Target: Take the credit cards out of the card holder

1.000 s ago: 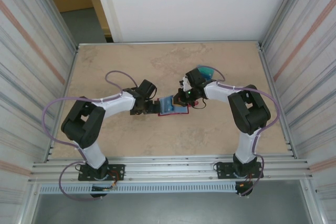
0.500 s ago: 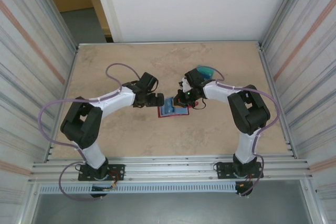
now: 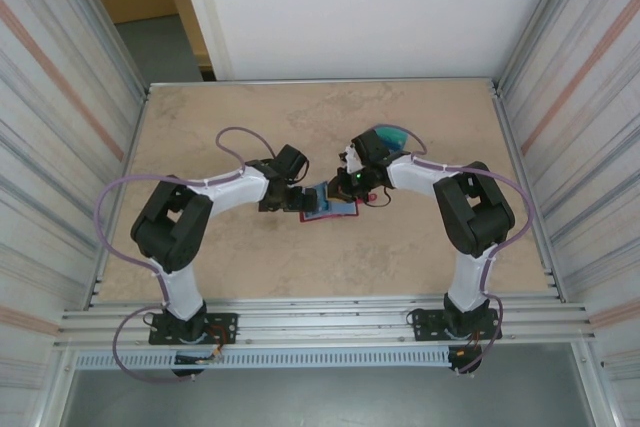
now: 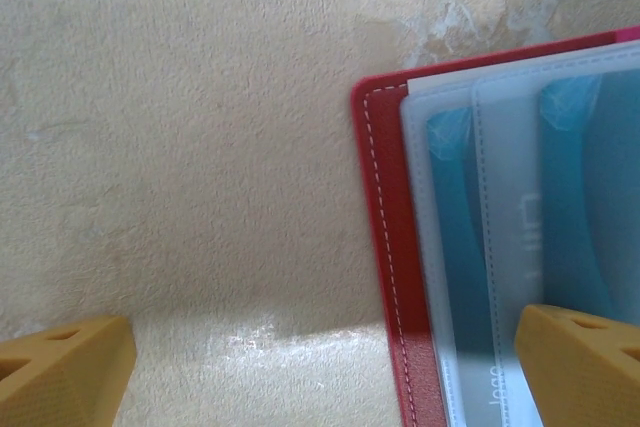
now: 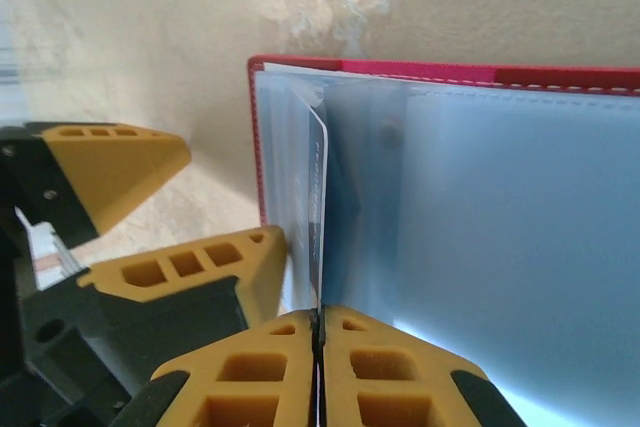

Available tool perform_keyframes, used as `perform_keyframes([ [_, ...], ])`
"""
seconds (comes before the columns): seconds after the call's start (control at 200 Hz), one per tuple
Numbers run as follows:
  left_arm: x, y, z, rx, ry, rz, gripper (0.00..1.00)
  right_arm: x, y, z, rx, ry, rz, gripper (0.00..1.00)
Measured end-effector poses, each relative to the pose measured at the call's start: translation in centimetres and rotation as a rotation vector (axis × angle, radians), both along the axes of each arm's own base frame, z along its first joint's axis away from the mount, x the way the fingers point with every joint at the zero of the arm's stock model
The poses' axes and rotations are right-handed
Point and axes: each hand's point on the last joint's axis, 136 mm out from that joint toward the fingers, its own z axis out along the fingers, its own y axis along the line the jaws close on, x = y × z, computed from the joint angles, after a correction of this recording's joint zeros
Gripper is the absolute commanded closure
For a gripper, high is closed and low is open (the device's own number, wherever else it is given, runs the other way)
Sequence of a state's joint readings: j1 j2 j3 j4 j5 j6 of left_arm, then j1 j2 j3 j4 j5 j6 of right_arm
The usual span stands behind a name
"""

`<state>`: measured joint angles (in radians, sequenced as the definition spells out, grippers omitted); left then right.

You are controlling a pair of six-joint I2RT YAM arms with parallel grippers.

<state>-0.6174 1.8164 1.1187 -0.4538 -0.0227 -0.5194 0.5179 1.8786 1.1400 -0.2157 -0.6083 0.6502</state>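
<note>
**Right end effector** (image 5: 318,325): fingers shut flat on one credit card (image 5: 318,197), which is seen edge-on as a thin dark line. The card's far end lies among the pale pockets at the left side of the card holder (image 5: 470,69). Whether that end sits inside a pocket cannot be told. From above, this end effector (image 3: 350,187) is over the holder's far edge.

**Left end effector** (image 4: 320,367): spread wide, holding nothing. One fingertip (image 4: 62,367) is over bare counter (image 4: 180,147) and the other is over the holder's pockets. The card holder's red stitched border (image 4: 385,247) runs between the two. From above, this end effector (image 3: 298,199) is at the holder's left edge.

**Card holder** (image 3: 335,209): red, lying open and flat near the middle of the counter, between the two end effectors. Its pale blue-grey pockets face up, and teal cards (image 4: 470,247) show through them.

**Pile of teal cards** (image 3: 390,134): on the counter behind the right arm, apart from the holder and partly hidden by the arm.
</note>
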Motion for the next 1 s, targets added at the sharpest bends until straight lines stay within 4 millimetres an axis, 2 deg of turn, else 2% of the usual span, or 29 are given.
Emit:
perform_keyframes([
  [0.296,0.0,0.0,-0.1,0.004,0.006,0.000,0.01,0.2,1.0,0.3,0.077,-0.019,-0.008,0.80],
  [0.561,-0.1,0.0,-0.1,0.004,0.008,0.000,0.01,0.5,1.6,0.7,0.096,-0.047,-0.002,1.00],
  [0.757,-0.1,0.0,-0.1,0.006,0.008,0.000,0.01,0.6,1.3,0.2,0.063,-0.057,-0.012,1.00],
  [1.002,0.1,0.3,-0.1,0.005,0.009,0.008,0.01,0.1,-0.1,-0.5,-0.050,-0.076,-0.012,1.00],
])
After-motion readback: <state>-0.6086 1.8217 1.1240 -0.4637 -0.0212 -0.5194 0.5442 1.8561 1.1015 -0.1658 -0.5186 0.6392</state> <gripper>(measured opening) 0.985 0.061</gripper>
